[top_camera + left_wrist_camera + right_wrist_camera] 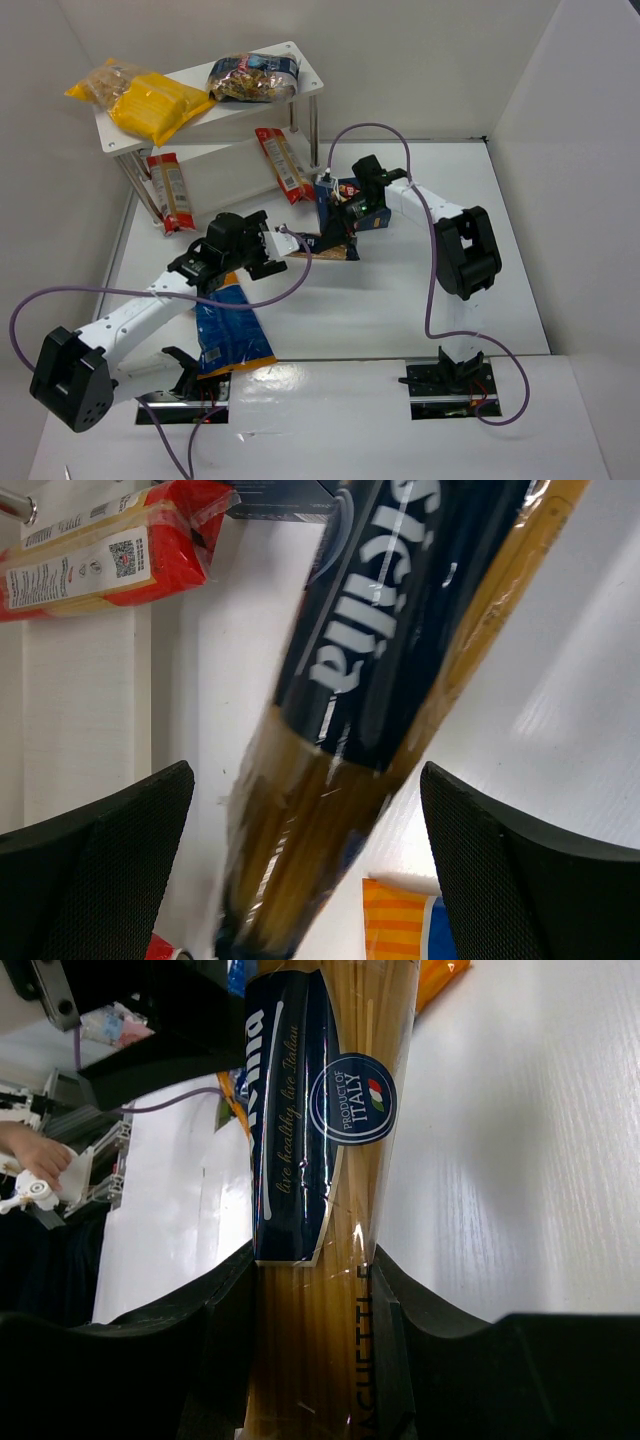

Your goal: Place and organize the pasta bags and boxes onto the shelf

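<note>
My right gripper [345,218] is shut on the long golden spaghetti pack with the dark-blue label [335,248]; in the right wrist view both fingers press its sides [315,1300]. My left gripper [287,245] is open around the pack's other end [380,680], and its fingers [110,850] stand well clear of it. A dark-blue pasta box [348,188] lies by the right gripper. The white two-tier shelf [305,70] stands at the back left. The blue bag with an orange end [228,335] lies under the left arm.
The top board holds yellow bags [150,100] and a dark bag of pasta [252,78]. The lower board holds two red-and-white packs [168,190] [282,163]; one also shows in the left wrist view [100,555]. White walls close in the left and right sides.
</note>
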### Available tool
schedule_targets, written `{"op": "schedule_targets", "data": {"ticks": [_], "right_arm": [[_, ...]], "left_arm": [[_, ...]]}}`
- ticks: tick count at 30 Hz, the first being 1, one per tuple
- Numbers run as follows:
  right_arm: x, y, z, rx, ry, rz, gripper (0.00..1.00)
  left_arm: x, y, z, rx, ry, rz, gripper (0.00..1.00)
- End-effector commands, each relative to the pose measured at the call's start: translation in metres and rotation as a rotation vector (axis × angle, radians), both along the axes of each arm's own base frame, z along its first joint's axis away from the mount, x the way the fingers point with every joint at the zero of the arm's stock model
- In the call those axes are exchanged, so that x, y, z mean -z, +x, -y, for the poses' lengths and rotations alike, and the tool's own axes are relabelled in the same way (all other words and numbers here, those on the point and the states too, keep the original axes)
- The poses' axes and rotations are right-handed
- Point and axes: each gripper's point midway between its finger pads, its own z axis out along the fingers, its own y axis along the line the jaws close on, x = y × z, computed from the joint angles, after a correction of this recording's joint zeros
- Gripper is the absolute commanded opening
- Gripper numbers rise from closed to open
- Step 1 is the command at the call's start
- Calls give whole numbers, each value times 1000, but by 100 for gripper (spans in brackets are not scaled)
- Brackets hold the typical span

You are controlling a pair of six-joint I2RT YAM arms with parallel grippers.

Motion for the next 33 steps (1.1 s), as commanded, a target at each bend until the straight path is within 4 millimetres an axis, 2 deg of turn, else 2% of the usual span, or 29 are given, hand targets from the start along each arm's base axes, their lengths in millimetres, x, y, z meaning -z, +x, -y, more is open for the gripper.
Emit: {"op": "schedule_targets", "data": {"ticks": [1,7,10,11,12,13,14,15,17,19,21,22,23,27,28,30,32,33], "right_arm": [[-60,4,-10,-58,194,76,0],[-60,1,-12,-65,191,66,0],[-60,1,-12,-65,191,66,0],[-60,1,-12,-65,191,66,0],[-60,1,-12,-65,191,66,0],[-60,-2,-15,-74,192,65,0],[-60,-2,-15,-74,192,65,0],[-64,-3,-14,-75,195,74,0],[-62,-6,-17,-82,185,74,0],[-63,-7,-16,-79,176,84,0],[-63,-8,-14,-67,153,77,0],[-58,-8,-13,-63,141,82,0],[-63,-6,-14,-58,147,90,0],[-61,-6,-14,-37,127,80,1],[-64,-2,-12,-28,131,89,6],[-58,1,-13,-23,120,59,22],[-55,5,-11,-11,113,43,49],[-53,6,-11,-3,101,39,70]], "left_arm": [[-5,4,6,-16,-2,53,99],[8,1,16,14,46,40,99],[6,3,20,15,47,50,99],[9,4,18,5,58,44,97],[3,6,20,4,51,55,94],[3,6,23,22,68,54,84],[3,7,23,32,86,51,20],[-1,12,23,-6,90,64,0],[-9,16,25,-31,58,74,0],[-26,14,31,-56,-31,101,0],[-26,17,25,-93,-39,95,0],[-32,20,21,-120,-60,108,0],[-37,20,17,-140,-105,97,0],[-41,15,19,-138,-178,45,0],[-46,15,22,-127,-187,49,0],[-51,14,22,-123,-206,44,0],[-50,13,22,-127,-213,38,0],[-50,13,22,-127,-214,38,0]]}}
